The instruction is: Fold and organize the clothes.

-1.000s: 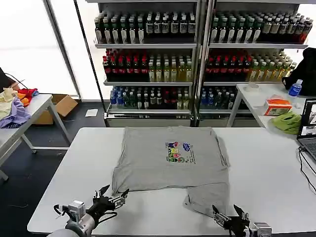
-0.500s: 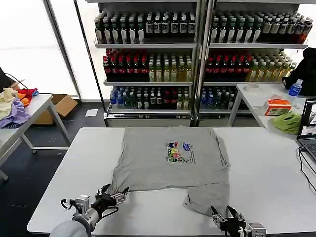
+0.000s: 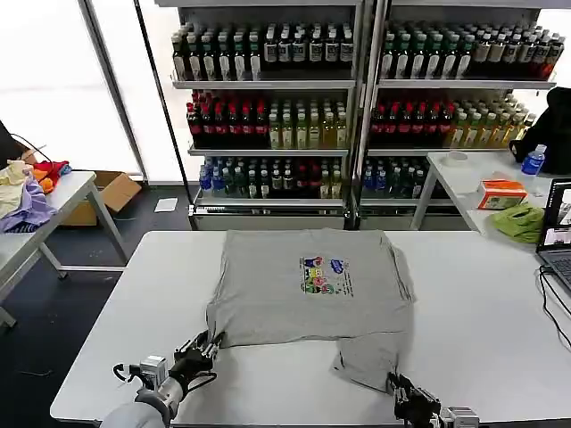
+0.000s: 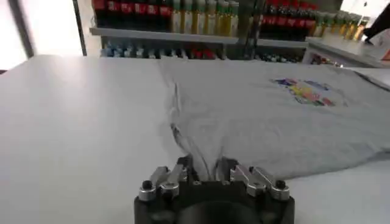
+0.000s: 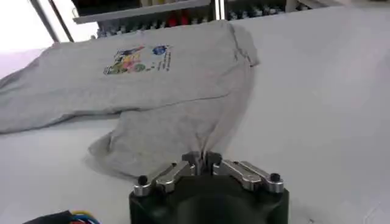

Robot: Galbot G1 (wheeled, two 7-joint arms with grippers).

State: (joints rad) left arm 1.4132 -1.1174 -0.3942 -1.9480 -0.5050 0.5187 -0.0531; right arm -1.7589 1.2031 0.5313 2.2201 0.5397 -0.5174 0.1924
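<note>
I saw bare table (image 3: 125,321) open left and right of the shirt (image 3: 308,285); a laptop (image 3: 558,236) crowded the far right edge.

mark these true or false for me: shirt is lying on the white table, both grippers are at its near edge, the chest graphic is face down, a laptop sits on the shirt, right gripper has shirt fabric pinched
1. The grey shirt lies on the white table. True.
2. The left gripper and the right gripper are both at the shirt's near edge. True: left at the near left corner, right at the flap hanging nearer the front.
3. The chest graphic faces down. False: it faces up, in plain sight.
4. A laptop sits on the shirt. False: it sits at the table's far right edge, apart from the shirt.
5. The right gripper has shirt fabric pinched. True: in the right wrist view its fingers are closed on a fold of the fabric.
</note>
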